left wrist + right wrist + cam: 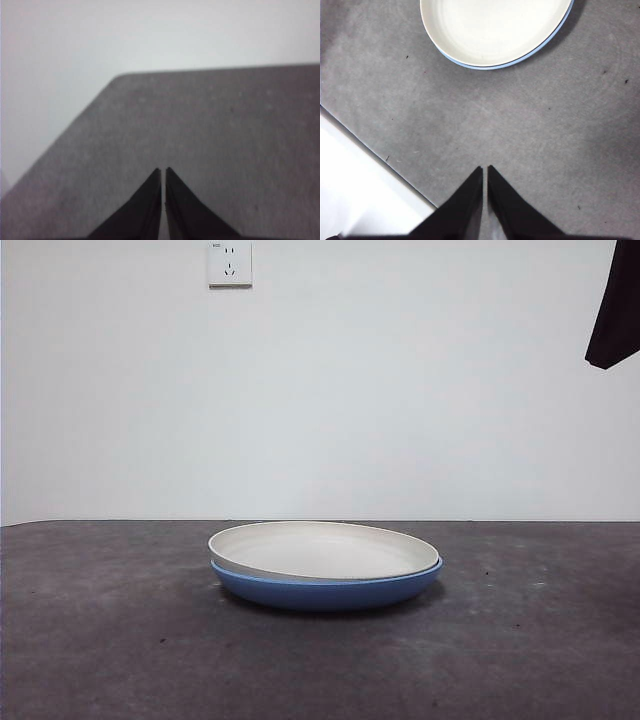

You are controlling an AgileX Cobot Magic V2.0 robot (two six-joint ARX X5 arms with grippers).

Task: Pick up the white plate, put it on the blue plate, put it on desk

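While my left gripper (163, 172) waits over bare desk (90, 640), fingers together, the white plate (325, 550) sits nested in the blue plate (325, 592) at desk centre. My right gripper (485, 170), fingers also together, has the stack at twelve o'clock. I judge the plate stiff, smooth, breakable; take its rim.

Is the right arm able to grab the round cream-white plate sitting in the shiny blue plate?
Probably yes. The right gripper, jaws shut, hangs above bare grey desk, nothing between it and the round cream-white plate nested in the shiny blue plate.
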